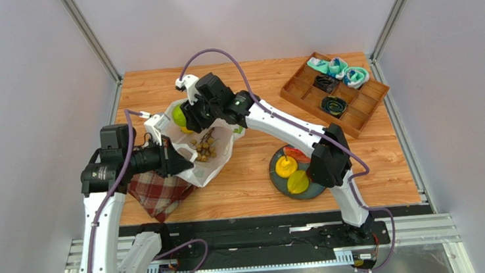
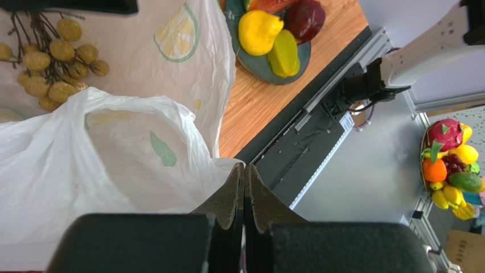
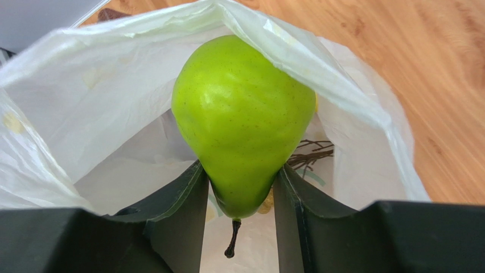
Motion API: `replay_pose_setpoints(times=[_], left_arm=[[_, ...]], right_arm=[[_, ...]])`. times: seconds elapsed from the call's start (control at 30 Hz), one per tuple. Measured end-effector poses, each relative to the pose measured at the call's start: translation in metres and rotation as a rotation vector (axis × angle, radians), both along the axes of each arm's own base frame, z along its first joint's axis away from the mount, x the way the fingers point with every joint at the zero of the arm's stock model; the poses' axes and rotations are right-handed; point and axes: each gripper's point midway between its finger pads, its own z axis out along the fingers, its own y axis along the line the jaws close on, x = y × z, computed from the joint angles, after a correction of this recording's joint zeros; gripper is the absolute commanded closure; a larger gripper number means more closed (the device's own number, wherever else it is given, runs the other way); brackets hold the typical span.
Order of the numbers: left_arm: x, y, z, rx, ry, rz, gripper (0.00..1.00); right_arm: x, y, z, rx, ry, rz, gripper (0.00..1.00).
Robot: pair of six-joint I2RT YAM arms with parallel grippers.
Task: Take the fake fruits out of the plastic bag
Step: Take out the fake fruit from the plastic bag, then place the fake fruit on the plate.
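As right arm [image 1: 291, 129] stretches over bag [image 1: 220, 165], fingers [image 3: 176, 216] clasp pear [image 3: 242, 119].

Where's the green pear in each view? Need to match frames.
Top external: green pear at the far mouth of the plastic bag, held by the right gripper.
Left wrist: not in it.
Right wrist: centre of the picture, its narrow end pinched between the fingers.
Shared landmark: the plastic bag, visible in all three views.
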Motion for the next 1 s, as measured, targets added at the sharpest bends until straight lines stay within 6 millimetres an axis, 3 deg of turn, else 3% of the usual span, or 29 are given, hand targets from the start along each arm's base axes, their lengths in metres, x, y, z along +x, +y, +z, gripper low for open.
replay_pose_setpoints(times=[0.07,0.17,0.3,0.43,0.5,0.6,0.67,0.77,0.83,0.9,0.97,1.0], left_arm=[[-0.005,0.000,0.013,0.002,-0.028,-0.005,1.00],[-0.011,0.002,0.033,0.017,-0.092,-0.013,1.00],[-0.016,0.005,0.042,0.044,-0.137,-0.013,1.00],[-0.009,0.007,0.036,0.053,-0.123,0.008,1.00],[0.001,0.007,0.032,0.045,-0.109,0.019,1.00],[0.021,0.005,0.027,0.033,-0.085,0.032,1.00],[0.038,0.004,0.024,0.025,-0.073,0.040,1.00],[0.062,0.003,0.016,0.014,-0.044,0.049,1.00],[0.072,0.002,0.012,0.006,-0.033,0.056,1.00],[0.076,0.002,0.011,-0.002,-0.035,0.059,1.00],[0.076,0.001,0.012,-0.011,-0.049,0.061,1.00],[0.076,0.001,0.012,-0.012,-0.050,0.062,1.00]], right_arm=[[-0.005,0.005,-0.008,-0.007,0.017,0.014,0.82],[-0.010,0.013,-0.029,-0.024,0.058,0.024,0.82],[-0.015,0.012,-0.054,-0.074,0.110,0.030,0.82],[-0.019,-0.001,-0.044,-0.065,0.128,0.060,0.80],[-0.026,-0.027,-0.028,-0.060,0.136,0.084,0.78],[-0.045,-0.070,0.013,-0.026,0.086,0.144,0.77],[-0.066,-0.101,0.048,0.010,0.012,0.197,0.76],[-0.116,-0.144,0.091,0.053,-0.137,0.294,0.76],[-0.139,-0.166,0.100,0.040,-0.214,0.338,0.76],[-0.156,-0.190,0.091,-0.013,-0.264,0.373,0.76],[-0.163,-0.214,0.070,-0.098,-0.300,0.391,0.76],[-0.167,-0.228,0.050,-0.160,-0.289,0.403,0.76]])
